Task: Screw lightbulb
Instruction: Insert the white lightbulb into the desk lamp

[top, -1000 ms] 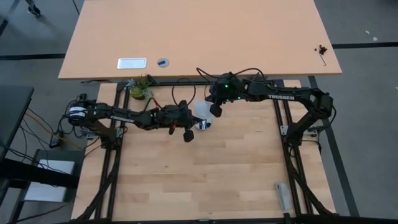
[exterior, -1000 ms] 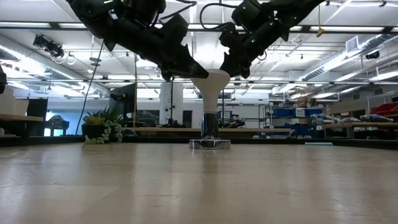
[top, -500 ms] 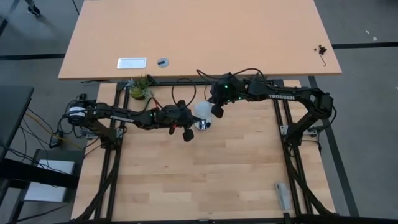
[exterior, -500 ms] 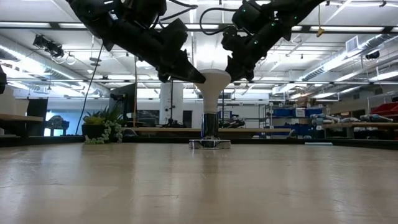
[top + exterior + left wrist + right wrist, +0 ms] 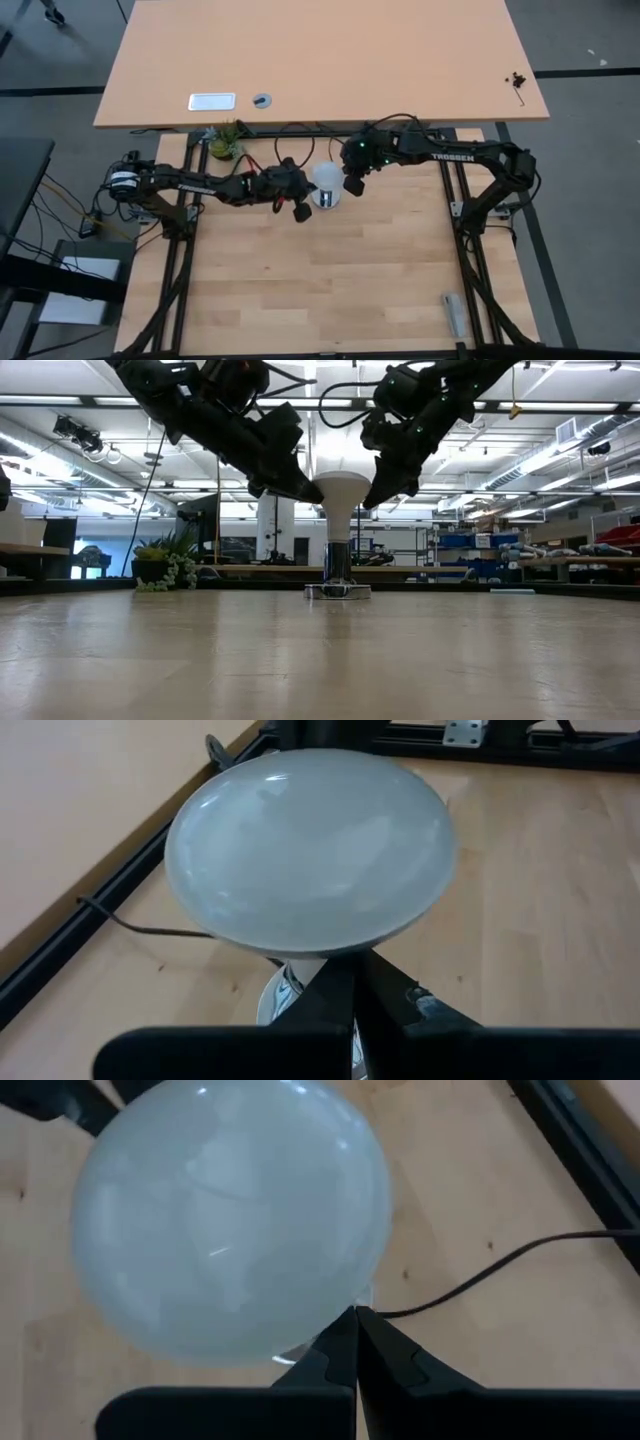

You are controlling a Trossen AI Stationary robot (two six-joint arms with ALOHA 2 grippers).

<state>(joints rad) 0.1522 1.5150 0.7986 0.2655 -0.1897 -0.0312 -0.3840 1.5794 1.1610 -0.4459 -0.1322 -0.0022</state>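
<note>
On the near stretch of the tabletop (image 5: 320, 660) nothing stands; the work sits toward its far edge. There the lightbulb (image 5: 341, 510) stands upright, globe up, its narrow neck dropping into the socket (image 5: 337, 588), an upright silver cylinder on a wider, flat base. A black cord (image 5: 480, 1275) trails away from it. The upright seating suggests the thread is already engaged and only turning remains.

The left gripper (image 5: 300, 488) comes in at a slant against one flank of the globe, its fingers (image 5: 345, 1005) pressed together with nothing between them. The right gripper (image 5: 378, 485) leans in against the opposite flank, its fingers (image 5: 355, 1345) likewise closed on nothing. Pinching tips set on either side look like a way to nudge the smooth globe round by friction, since it appears too broad to clasp. Whether either tip truly touches the glass cannot be told.

Beyond stands a small potted plant (image 5: 165, 565).
</note>
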